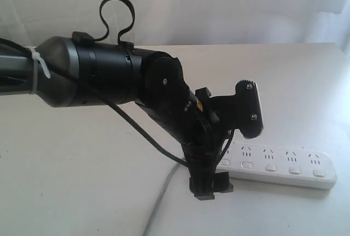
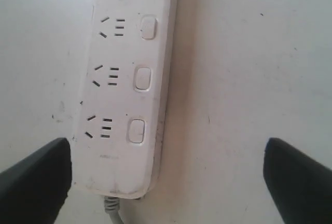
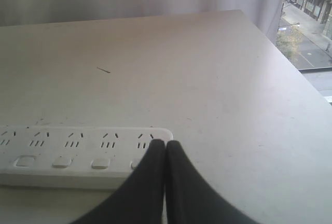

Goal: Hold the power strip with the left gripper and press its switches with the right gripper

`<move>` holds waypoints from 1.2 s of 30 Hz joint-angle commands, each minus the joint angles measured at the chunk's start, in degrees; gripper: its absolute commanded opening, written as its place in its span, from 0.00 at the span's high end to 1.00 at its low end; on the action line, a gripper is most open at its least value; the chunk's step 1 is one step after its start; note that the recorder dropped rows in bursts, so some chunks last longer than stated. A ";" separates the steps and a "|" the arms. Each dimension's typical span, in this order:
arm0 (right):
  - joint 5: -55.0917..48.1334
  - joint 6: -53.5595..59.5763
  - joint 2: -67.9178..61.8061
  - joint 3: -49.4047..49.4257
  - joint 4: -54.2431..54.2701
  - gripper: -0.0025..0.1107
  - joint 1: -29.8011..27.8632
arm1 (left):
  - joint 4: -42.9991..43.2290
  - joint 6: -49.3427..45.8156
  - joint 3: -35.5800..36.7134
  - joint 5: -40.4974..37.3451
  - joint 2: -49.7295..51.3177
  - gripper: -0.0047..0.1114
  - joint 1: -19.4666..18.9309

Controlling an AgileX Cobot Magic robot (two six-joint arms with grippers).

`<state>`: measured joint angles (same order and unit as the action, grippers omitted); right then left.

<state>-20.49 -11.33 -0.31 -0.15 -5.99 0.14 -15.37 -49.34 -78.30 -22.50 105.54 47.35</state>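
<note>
Spread left end effector flanks white power strip with rounded-square switches; right end effector pressed together.

White table w/ small dark speck on it. Pale curtain behind. Window past table's corner, street & bldg outside.

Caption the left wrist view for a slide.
Open black left gripper straddles the cord end of the long white plastic power strip.

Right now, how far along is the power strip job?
Done: nothing visible. In hand: left fingers open, straddling the power strip at its cord end, not clamped; right fingers shut, tips over one strip end. Left: clamp, then press the switches.
</note>
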 commanded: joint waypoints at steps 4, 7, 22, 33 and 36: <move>0.35 -0.05 0.31 0.15 0.00 0.98 -0.14 | 5.88 2.99 -0.69 -3.30 2.78 0.08 0.24; 0.35 -0.05 0.31 0.15 0.00 0.98 -0.14 | 6.61 3.10 -3.98 -7.16 4.89 0.08 -0.17; 0.35 -0.05 0.31 0.15 0.00 0.98 -0.14 | 14.86 2.85 -21.14 -18.90 15.85 0.08 -0.40; 0.35 -0.05 0.31 0.15 0.00 0.98 -0.14 | 16.16 2.71 -21.14 -17.29 15.98 0.08 -0.27; 0.35 -0.05 0.31 0.15 0.00 0.98 -0.14 | 16.16 5.31 -21.14 -15.89 15.98 0.08 -0.27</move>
<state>-20.49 -11.33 -0.31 -0.15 -5.99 0.14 1.12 -45.86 -99.11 -38.51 121.72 47.15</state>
